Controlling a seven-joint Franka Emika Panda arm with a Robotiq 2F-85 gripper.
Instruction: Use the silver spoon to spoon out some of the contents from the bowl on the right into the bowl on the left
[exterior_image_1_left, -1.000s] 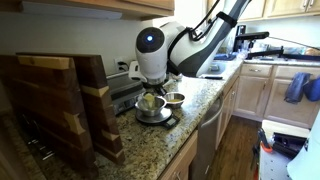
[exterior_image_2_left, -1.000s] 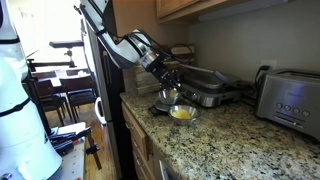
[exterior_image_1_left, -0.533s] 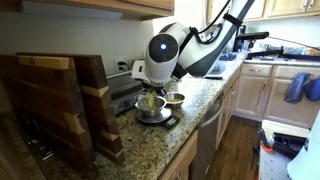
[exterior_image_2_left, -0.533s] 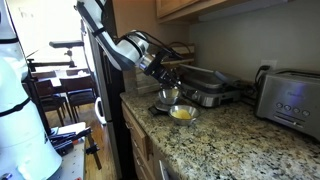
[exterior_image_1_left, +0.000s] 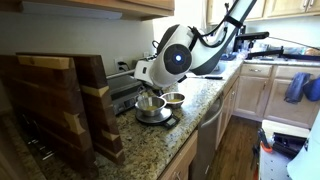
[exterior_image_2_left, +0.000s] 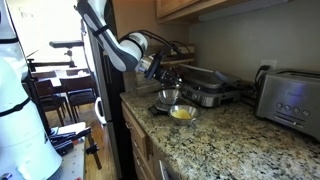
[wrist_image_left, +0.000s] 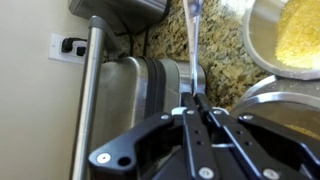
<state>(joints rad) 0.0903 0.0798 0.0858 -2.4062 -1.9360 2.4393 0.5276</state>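
Wrist view: end effector around spoon

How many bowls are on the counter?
2: a bowl of yellow contents on the counter; a second bowl just beyond it, by the grill. The arm may hide others.

My wrist view sat just behind the claw, very close, looking past it along the silver spoon it gripped, down onto the counter. In an exterior view the camera stood behind the wooden cutting boards and looked along the counter to the claw at middle distance. In an exterior view the camera faced back from the claw's far side, with the toaster nearest its lens. Both exterior views shared the two bowls under the claw.
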